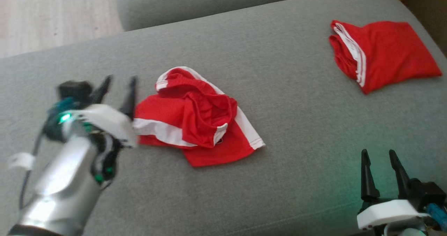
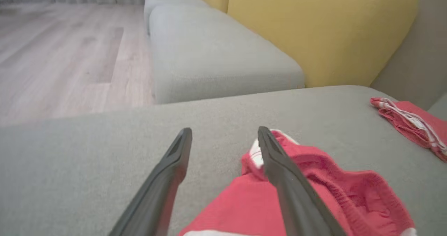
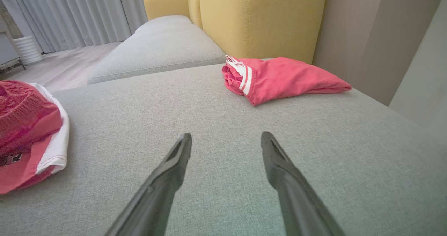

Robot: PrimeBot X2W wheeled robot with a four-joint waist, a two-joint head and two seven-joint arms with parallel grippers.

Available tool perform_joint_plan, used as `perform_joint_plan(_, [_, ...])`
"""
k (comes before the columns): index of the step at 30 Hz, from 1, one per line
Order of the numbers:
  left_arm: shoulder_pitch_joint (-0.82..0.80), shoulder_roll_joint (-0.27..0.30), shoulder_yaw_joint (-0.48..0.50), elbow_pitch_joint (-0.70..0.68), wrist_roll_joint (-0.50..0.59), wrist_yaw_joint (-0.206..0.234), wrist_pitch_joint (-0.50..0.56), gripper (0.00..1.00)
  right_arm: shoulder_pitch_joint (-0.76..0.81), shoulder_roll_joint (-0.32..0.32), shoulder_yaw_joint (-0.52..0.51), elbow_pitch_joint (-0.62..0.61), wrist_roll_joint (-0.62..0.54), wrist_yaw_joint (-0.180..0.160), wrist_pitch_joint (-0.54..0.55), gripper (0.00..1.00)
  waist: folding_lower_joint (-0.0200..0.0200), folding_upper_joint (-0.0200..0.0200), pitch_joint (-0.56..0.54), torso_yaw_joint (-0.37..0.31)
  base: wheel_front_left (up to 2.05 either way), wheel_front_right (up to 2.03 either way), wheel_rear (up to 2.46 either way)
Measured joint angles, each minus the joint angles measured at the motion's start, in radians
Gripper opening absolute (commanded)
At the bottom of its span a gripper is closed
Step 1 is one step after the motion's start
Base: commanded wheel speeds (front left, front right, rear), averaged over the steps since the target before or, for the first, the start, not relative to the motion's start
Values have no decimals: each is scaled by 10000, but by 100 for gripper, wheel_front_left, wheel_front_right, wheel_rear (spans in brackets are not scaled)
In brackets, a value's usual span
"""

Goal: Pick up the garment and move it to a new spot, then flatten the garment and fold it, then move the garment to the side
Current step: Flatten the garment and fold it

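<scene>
Garment (image 1: 195, 120) lying crumpled on sofa cushion (image 1: 265, 65), gripped by neither arm.
Left gripper (image 1: 120, 84) stands at the left, just beside the garment's left edge, its fingers parted with nothing clamped between them. In the left wrist view one finger (image 2: 279, 166) overlaps the red cloth, and contact cannot be told. The garment, red with white trim, is bunched near the middle of the grey cushion. A folded red garment (image 1: 387, 54) lies well apart at the far right corner. Right gripper (image 1: 379, 157) sits at the lower right, fingers parted and empty, clear of both pieces.
</scene>
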Motion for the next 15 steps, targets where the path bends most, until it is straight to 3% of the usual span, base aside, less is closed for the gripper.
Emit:
perform_joint_plan(8, [-73,-617,-2232,-2424,1348,-54,980,100,9,0,-13,-77,-4,0,0,100,0,0,42,461,0,0,0])
perform_joint_plan(15, [-65,-1244,-3666,-2527,2075,-121,1952,100,-19,0,109,-136,-65,0,0,100,0,0,298,384,0,0,0])
